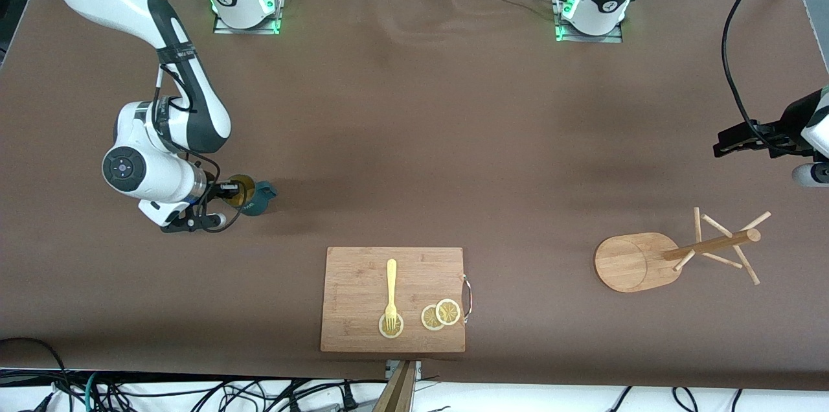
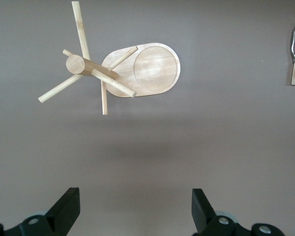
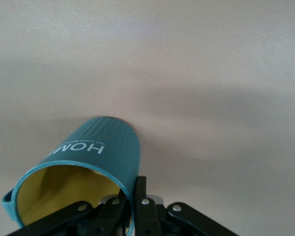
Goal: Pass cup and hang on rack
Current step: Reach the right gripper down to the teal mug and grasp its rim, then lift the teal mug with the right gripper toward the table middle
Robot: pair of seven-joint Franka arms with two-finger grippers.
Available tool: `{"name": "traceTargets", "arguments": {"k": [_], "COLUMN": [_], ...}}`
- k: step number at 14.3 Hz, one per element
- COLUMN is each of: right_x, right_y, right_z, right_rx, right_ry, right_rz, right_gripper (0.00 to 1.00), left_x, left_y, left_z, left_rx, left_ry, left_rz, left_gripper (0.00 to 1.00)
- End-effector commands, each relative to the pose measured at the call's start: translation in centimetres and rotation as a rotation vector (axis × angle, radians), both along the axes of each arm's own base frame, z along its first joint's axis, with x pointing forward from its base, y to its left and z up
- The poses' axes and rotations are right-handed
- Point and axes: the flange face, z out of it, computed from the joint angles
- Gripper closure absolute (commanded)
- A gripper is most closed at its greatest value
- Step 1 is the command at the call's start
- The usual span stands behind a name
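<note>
The right tool (image 1: 228, 192), pointing almost straight down, pinches the cup's (image 1: 254, 197) rim; the left tool (image 2: 135, 212) waits, spread wide.

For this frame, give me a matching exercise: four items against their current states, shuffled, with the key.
Items:
1. cup
2. rack
3. left pincer
4. fork

States:
A. open, holding nothing, over bare table near the rack
B. clamped by its rim in the right pincer
C. standing at the left arm's end of the table, pegs bare
D. lying on the cutting board

Pairs: 1-B, 2-C, 3-A, 4-D
</note>
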Motion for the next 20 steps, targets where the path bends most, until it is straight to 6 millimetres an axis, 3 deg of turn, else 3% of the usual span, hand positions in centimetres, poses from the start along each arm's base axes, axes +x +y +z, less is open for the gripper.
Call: {"name": "traceTargets", "arguments": {"k": [1,3,6,10,12,15,20], "right_x": [0.4,0.6,0.2,-3.2,-6.0,-8.6,-13.3], "right_y": [2.7,5.6,12.0,23.0,29.6,37.7,47.7], "right_z": [2.4,4.3,6.9,8.9,8.8,8.0,5.4], "right_rx": [0.022,0.034,0.011,0.022,0.053,0.074,0.065], "right_ry": [0.015,0.039,0.049,0.054,0.068,0.071,0.049], "right_rz": [0.013,-0.05,-0.104,-0.2,-0.191,-0.193,-0.262], "right_gripper": [1.0,1.0,1.0,1.0,1.0,1.0,1.0], "left_x": [0.4,0.7,0.8,0.9,1.0,1.1,1.2], "left_y": [0.0,-0.4,-0.4,0.2,0.1,0.2,0.8], "left_z": [0.4,0.8,0.7,0.4,0.7,0.5,0.2], "left_rx": [-0.038,-0.036,-0.037,-0.037,-0.035,-0.037,-0.037], "left_ry": [-0.002,-0.013,-0.011,-0.008,-0.013,-0.011,-0.006], "left_rz": [0.001,-0.005,-0.005,0.003,0.002,0.004,0.012], "left_gripper": [0.0,0.0,0.0,0.0,0.0,0.0,0.0]}}
